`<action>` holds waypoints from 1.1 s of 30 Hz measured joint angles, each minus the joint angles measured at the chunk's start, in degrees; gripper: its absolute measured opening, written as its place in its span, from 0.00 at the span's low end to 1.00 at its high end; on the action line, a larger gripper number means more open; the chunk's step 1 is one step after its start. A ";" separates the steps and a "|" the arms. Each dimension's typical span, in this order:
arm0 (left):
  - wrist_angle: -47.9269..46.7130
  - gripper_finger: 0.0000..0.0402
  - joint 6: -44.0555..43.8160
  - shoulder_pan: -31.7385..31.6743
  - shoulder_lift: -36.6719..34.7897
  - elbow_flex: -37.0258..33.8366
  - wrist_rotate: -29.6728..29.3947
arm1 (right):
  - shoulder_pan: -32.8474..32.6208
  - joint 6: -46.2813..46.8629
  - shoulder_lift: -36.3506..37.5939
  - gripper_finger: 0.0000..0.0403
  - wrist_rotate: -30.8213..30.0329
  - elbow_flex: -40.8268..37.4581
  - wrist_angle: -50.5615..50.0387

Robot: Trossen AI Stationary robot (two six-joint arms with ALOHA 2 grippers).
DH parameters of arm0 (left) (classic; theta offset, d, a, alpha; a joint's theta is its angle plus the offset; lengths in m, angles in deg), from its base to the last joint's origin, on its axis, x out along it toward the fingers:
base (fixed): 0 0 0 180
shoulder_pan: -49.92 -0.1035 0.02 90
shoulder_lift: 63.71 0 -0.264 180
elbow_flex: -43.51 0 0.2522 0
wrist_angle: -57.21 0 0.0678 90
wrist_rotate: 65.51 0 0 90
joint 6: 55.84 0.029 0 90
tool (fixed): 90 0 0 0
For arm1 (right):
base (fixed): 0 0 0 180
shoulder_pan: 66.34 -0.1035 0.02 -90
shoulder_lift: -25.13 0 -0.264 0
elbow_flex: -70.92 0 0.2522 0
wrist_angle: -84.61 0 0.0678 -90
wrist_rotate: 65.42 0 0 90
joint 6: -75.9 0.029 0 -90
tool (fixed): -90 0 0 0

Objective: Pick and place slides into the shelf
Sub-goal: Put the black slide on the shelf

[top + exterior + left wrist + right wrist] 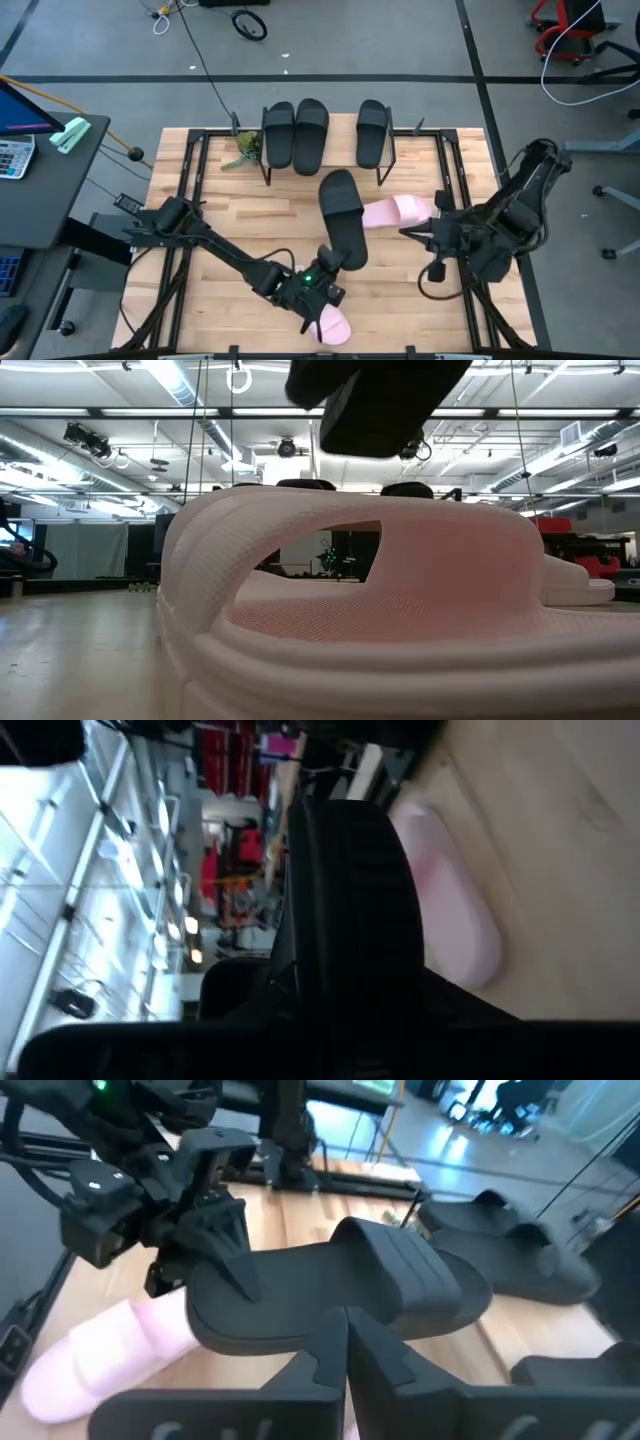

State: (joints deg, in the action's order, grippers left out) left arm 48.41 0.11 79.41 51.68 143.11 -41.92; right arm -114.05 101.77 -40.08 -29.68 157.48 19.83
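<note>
A black slide (342, 215) lies lengthwise mid-table, its strap toward the far side, and my left gripper (328, 265) is shut on its near end. It overlaps one end of a pale pink slide (398, 211). A second pink slide (331, 325) lies at the near edge and fills the low view (350, 610). Three more black slides (310, 135) lie side by side on the shelf (343, 135) at the far side. My right gripper (408, 232) is shut, just right of the held slide and apart from it. My left gripper pinches the black slide's heel end (215, 1295) between its two fingers, with one finger (235, 1270) on top of the footbed. It comes in nearly level from the table's near left. The slide looks raised off the wood; whether its toe end rests on anything, I cannot tell.
The shelf has a bare gap between its second and third slide. A small plant (243, 150) lies at the shelf's left leg. A desk with a calculator (12, 155) stands off the table's left. Bare wood lies left of the held slide.
</note>
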 joint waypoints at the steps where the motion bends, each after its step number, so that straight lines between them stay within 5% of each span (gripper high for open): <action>1: 0.81 0.21 2.33 -0.49 -0.23 0.00 0.07 | -0.62 -0.17 0.01 0.02 -1.20 -0.01 0.00; 7: 4.56 0.21 12.73 -5.24 -0.77 0.00 0.43 | -1.69 -0.47 -1.62 0.03 -3.85 -0.02 -0.11; 13: 4.72 0.21 14.38 -11.66 -1.40 0.00 10.07 | -1.69 -0.50 -4.12 0.04 -3.78 -0.07 -0.44; 19: 4.67 0.21 19.97 -17.18 -1.75 0.00 9.86 | -1.69 0.26 -5.90 0.04 -3.64 -0.09 -0.91; 26: 4.65 0.21 22.12 -21.05 -1.84 0.00 10.13 | 1.02 -1.17 -5.65 0.06 9.78 -0.10 -3.10; 33: 4.00 0.21 30.81 -23.80 -2.03 0.00 9.95 | 1.63 0.09 -5.74 0.13 11.13 -0.12 -4.30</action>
State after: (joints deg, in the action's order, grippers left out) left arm 52.41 30.91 55.61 49.65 143.11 -31.98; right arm -112.43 101.85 -45.83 -18.55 157.36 15.53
